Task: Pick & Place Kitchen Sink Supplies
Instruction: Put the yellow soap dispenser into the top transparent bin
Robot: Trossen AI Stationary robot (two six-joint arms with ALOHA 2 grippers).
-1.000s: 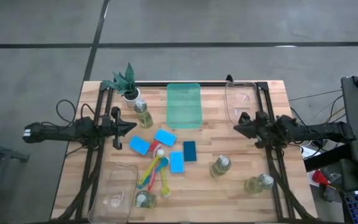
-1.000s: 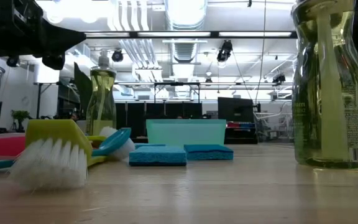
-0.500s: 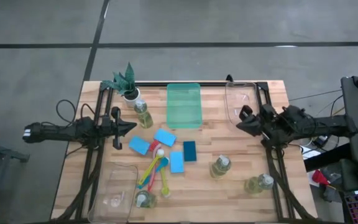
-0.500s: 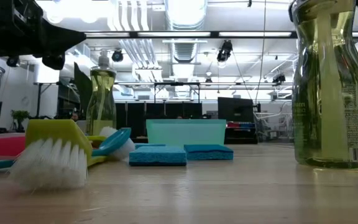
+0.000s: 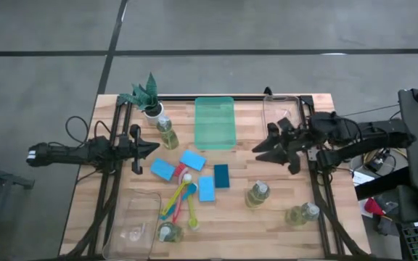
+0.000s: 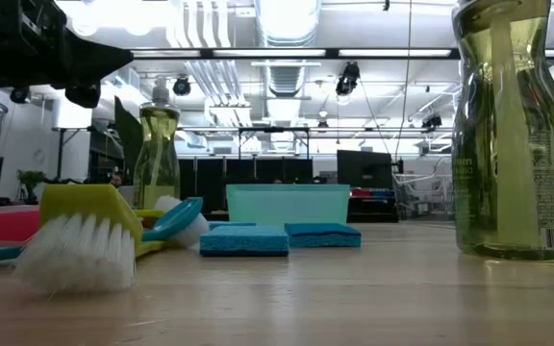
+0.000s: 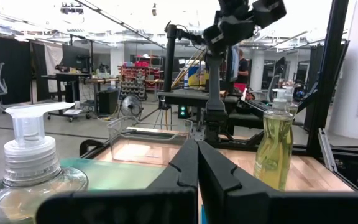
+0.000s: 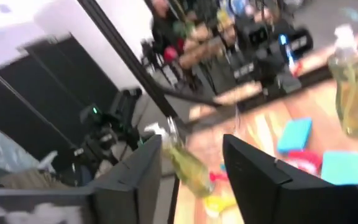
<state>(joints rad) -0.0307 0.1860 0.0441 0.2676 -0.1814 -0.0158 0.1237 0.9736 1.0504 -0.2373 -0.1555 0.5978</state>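
Several blue sponges [image 5: 192,160] lie flat at the table's middle, beside a bunch of coloured brushes [image 5: 180,199]. Soap bottles stand upright: one near the plant [image 5: 167,133], one right of the middle [image 5: 257,193], one at the near right [image 5: 302,214]. My right gripper [image 5: 263,142] hovers open above the table right of centre, near the clear tray [image 5: 280,116], with nothing between its fingers [image 8: 148,180]. My left gripper [image 5: 151,147] waits shut at the left, level with the sponges, holding nothing [image 7: 197,168].
A green tray [image 5: 215,122] lies at the far middle. A potted plant [image 5: 146,94] stands at the far left. Another clear tray [image 5: 133,225] sits at the near left, with a bottle [image 5: 169,232] beside it. Bare wood shows between the green tray and my right gripper.
My right gripper has swung from the table's right edge toward the middle, turning as it went, and it has opened. The left arm and all the supplies have kept still.
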